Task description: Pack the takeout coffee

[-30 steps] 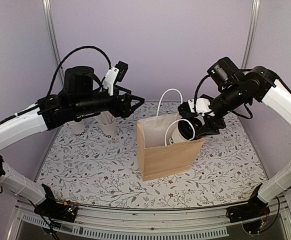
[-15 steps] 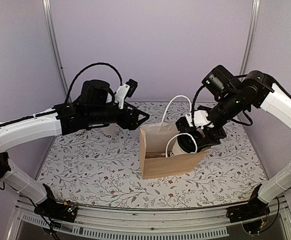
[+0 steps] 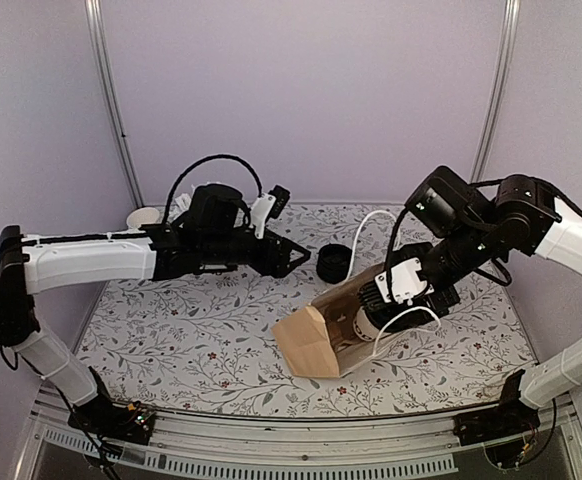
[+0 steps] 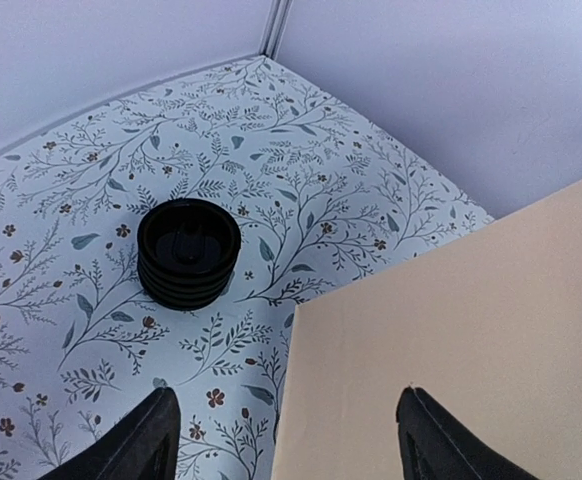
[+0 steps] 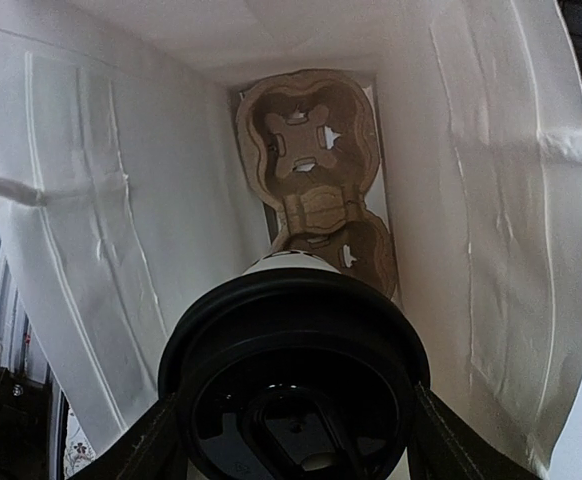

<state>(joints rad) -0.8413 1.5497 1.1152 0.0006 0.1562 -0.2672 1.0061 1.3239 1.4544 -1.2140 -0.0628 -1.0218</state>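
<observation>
The takeout coffee (image 5: 296,370), a white cup with a black lid, is gripped at the lid by my right gripper (image 5: 296,440) and sits inside the mouth of the brown paper bag (image 3: 316,335). The bag leans far over toward the right. In the top view the cup (image 3: 367,318) shows at the bag's opening under my right gripper (image 3: 391,297). A brown cardboard cup carrier (image 5: 316,170) lies at the bag's bottom. My left gripper (image 3: 304,255) is open and empty, just behind the bag; in its own view it (image 4: 286,445) straddles the edge of the bag's side (image 4: 471,330).
A stack of black lids (image 3: 333,263) stands behind the bag, also in the left wrist view (image 4: 188,252). A white cup stack (image 3: 146,215) stands at the far left. The bag's white cord handles (image 3: 371,225) loop around my right gripper. The table has a floral cover.
The bag has tipped from upright to leaning far over. My right gripper has dropped with the cup into its mouth. My left arm has reached right and lower, behind the bag.
</observation>
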